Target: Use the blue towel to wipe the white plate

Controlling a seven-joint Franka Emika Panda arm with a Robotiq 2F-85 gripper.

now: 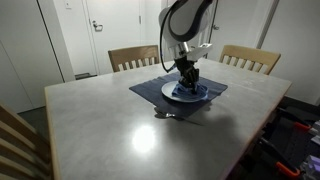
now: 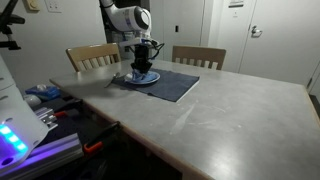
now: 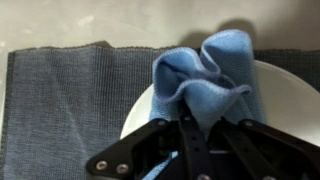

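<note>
Two chairs stand behind the table (image 1: 110,125) in an exterior view. From the left: left chair (image 1: 133,57), then a dark mat (image 1: 148,88) on the tabletop, a plate (image 1: 171,92) on the mat, and the right chair (image 1: 250,58). The gripper (image 1: 187,84) points down at a tilt onto the plate. In the wrist view, the ribbed grey mat (image 3: 60,90) is at left and the towel (image 3: 205,70) is bunched in folds mid-frame, lying on the plate (image 3: 290,95). The plate's white rim shows to the right of the towel. The black fingers (image 3: 188,135) are pinched together on the towel's lower fold, so the gripper is clenched on the towel. The towel touches the plate.
</note>
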